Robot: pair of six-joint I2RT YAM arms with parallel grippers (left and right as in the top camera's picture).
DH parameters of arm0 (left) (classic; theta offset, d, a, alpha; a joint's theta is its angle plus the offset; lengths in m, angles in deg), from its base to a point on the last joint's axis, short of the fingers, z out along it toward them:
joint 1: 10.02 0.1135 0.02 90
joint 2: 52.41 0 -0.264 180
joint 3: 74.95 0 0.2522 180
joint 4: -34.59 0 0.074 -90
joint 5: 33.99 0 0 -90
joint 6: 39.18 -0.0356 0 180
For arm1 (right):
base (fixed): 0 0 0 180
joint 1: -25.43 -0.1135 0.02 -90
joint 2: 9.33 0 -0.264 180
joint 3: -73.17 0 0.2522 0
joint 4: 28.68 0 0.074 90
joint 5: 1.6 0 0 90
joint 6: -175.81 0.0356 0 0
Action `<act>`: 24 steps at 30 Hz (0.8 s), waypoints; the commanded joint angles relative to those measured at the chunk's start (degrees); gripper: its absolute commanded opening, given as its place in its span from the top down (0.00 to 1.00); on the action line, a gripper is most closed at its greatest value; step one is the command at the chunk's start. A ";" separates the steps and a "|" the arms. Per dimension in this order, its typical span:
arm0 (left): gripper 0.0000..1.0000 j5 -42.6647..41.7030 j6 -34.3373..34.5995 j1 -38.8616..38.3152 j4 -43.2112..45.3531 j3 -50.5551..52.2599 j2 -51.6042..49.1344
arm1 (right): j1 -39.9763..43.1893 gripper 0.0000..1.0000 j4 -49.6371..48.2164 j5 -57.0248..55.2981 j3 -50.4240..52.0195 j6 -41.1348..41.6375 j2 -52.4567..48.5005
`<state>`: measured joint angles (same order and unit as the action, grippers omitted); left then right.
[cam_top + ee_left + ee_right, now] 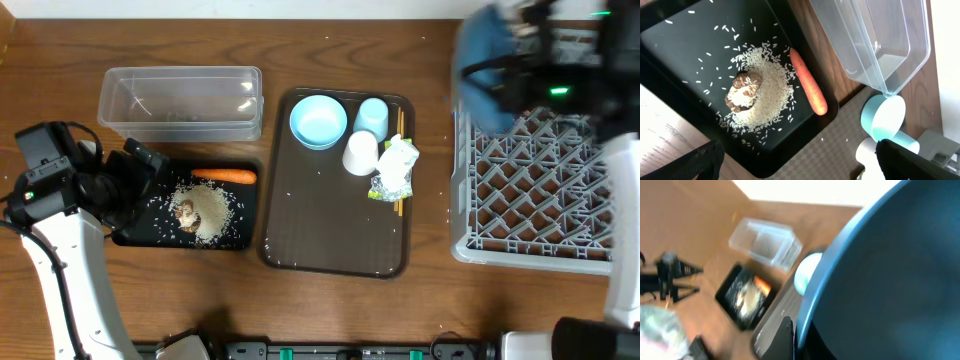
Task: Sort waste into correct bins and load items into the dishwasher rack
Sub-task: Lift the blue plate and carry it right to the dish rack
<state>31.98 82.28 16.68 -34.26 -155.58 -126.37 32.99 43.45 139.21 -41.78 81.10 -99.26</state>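
Note:
My right gripper (517, 68) is shut on the rim of the large dark blue bowl (484, 62), holding it tilted above the back left corner of the grey dishwasher rack (535, 195). In the right wrist view the bowl (890, 280) fills the frame beside one finger (785, 335). My left gripper (800, 167) hangs open over the back left corner of the black tray (135, 232), which holds an orange carrot (808, 89), a brown food lump (744, 91) and rice (771, 85). The crumpled wrapper (395, 168) lies on the chopsticks (400, 125).
The clear tub (180, 100) stands behind the black tray. The brown serving tray (335, 240) carries a small pale blue bowl (318, 120), a pale blue cup (372, 115) and a white cup (360, 153). Loose rice grains dot the table and serving tray.

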 commanded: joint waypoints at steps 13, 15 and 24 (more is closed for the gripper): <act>0.02 -0.35 -0.76 0.28 -0.09 -0.55 -0.02 | 17.03 0.99 -20.22 24.87 5.11 -5.18 -6.43; 0.02 -0.37 -0.76 0.28 -0.09 -0.55 -0.02 | 17.03 0.99 -23.54 24.87 5.35 -2.86 -8.83; 0.02 -0.37 -0.76 0.28 -0.09 -0.55 -0.02 | 16.48 0.99 -42.56 26.36 5.35 11.10 -19.98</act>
<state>31.96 82.28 16.65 -34.26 -155.58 -126.37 49.99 4.54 162.07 -36.27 85.78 -117.33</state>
